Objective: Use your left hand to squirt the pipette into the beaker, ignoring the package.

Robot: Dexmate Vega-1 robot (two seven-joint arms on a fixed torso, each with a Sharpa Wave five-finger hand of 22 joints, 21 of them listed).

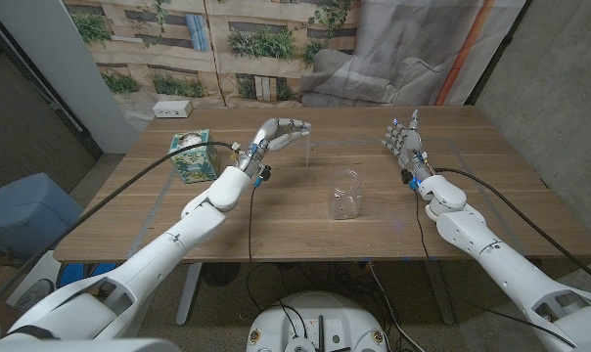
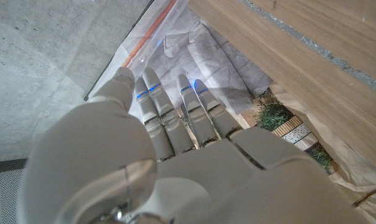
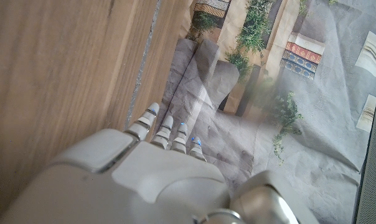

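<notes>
The left hand (image 1: 281,132) is raised over the table (image 1: 129,220), left of the middle and toward the far side, with its fingers curled. It pinches the pipette (image 1: 306,149), a thin clear tube that hangs down from the fingertips; its lower end is above the wood and is hard to see. The beaker (image 1: 345,194) stands upright near the middle of the table, to the right of the pipette and nearer to the robot, well apart from it. It is clear glass, and I cannot tell if there is any liquid in it. The package (image 1: 191,155), a green box with a printed pattern, lies on the left part of the table, just beside the left forearm, and a black cable (image 1: 159,164) passes over it. The right hand (image 1: 404,138) is held up on the right side of the table, near the far edge, with its fingers apart and nothing in them. In the left wrist view the fingers (image 2: 152,109) of the left hand point toward a grey cloth behind the table. In the right wrist view the fingers (image 3: 166,130) of the right hand reach past the table edge toward the same crumpled cloth.
</notes>
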